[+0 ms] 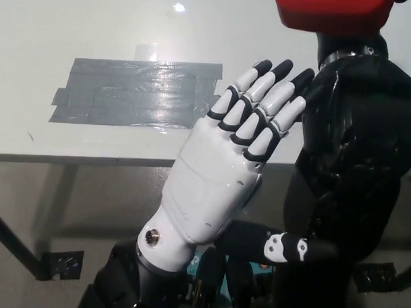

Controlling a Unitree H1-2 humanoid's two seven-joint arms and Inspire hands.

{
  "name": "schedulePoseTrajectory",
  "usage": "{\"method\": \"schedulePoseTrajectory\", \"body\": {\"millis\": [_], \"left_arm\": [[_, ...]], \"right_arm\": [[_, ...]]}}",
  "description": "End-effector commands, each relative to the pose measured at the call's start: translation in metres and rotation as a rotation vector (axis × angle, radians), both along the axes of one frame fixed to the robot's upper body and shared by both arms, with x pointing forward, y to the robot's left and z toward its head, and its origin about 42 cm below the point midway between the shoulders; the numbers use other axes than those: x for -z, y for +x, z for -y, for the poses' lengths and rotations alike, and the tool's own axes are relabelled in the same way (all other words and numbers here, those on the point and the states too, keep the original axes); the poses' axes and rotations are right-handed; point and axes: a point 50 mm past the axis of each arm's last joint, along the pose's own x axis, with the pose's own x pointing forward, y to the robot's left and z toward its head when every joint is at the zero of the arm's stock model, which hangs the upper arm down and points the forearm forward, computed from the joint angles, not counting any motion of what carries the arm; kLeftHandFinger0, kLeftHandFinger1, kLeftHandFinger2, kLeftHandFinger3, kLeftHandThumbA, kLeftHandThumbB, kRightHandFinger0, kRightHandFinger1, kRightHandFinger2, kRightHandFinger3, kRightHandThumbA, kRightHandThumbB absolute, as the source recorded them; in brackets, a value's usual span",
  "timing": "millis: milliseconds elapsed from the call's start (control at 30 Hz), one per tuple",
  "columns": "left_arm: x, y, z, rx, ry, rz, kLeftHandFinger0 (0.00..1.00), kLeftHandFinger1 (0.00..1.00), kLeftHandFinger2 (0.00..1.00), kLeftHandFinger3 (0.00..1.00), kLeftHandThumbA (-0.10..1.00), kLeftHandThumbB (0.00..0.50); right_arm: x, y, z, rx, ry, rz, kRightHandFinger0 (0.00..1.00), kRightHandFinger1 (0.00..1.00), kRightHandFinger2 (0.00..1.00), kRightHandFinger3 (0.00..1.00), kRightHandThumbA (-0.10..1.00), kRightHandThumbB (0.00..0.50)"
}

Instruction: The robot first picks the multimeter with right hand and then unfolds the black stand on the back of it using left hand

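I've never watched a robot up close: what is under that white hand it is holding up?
Under the open white left hand lie the white table and a grey tape patch, whose right end it covers. The black right hand lifts the red multimeter; its grip is hidden.

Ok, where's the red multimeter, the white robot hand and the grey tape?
multimeter (pixel 330 15): head view, red lower edge.
white robot hand (pixel 222 171): head view, back of palm.
grey tape (pixel 130 92): head view, middle of patch.
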Motion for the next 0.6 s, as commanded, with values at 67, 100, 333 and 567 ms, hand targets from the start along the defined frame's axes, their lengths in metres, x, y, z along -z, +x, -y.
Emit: {"method": "schedulePoseTrajectory", "body": {"millis": [67, 100, 333, 567], "left_arm": [[-0.020, -0.017, -0.023, 0.026, -0.076, 0.093, 1.00, 1.00, 1.00, 1.00, 1.00, 0.385], [-0.021, -0.019, -0.029, 0.013, -0.080, 0.099, 1.00, 1.00, 1.00, 1.00, 1.00, 0.388], [-0.014, -0.035, -0.057, 0.005, -0.091, 0.072, 1.00, 1.00, 1.00, 1.00, 1.00, 0.363], [0.008, -0.040, -0.086, -0.061, -0.101, 0.013, 1.00, 1.00, 1.00, 1.00, 1.00, 0.334]], "right_arm": [[0.014, 0.016, 0.018, 0.059, -0.022, 0.030, 0.00, 0.29, 0.69, 1.00, -0.10, 0.101], [0.020, 0.026, 0.024, 0.060, -0.033, -0.001, 0.00, 0.27, 0.68, 1.00, -0.10, 0.081], [0.054, 0.079, 0.060, 0.143, -0.117, -0.136, 0.00, 0.15, 0.58, 0.88, -0.10, 0.001], [0.083, 0.127, 0.093, 0.330, -0.356, -0.212, 0.00, 0.13, 0.51, 0.70, -0.10, 0.031]]}}
